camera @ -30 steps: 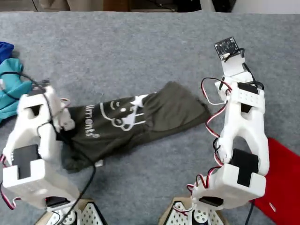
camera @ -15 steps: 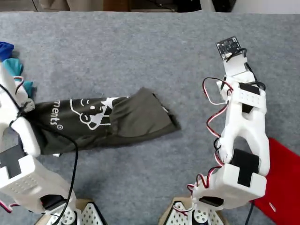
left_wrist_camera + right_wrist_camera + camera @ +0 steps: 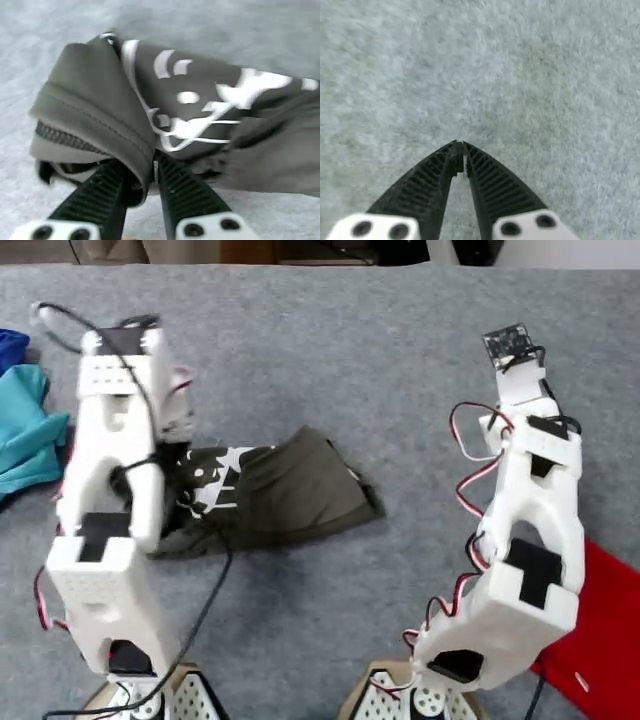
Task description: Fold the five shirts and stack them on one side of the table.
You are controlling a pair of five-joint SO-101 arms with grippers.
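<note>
High view: the olive shirt [image 3: 290, 490] lay left of mid-table [image 3: 350, 340], its left end under the left arm [image 3: 110, 470]. The teal shirt [image 3: 25, 440] was at the left edge and the red shirt [image 3: 600, 630] at the lower right. Half a second before, that arm was out at the left edge with the shirt stretched long. It had since swung inward, doubling the left end over, while the right end had not moved. With nothing pinning the cloth, a further pull would likely drag the whole shirt rather than fold it.

Left wrist view: the left gripper [image 3: 150, 170] was clamped on a hem. So thin a bite could slip and spoil the crease.

Right wrist view: the right gripper [image 3: 463, 150] was closed on nothing over bare table, too far off to hold the shirt down.
</note>
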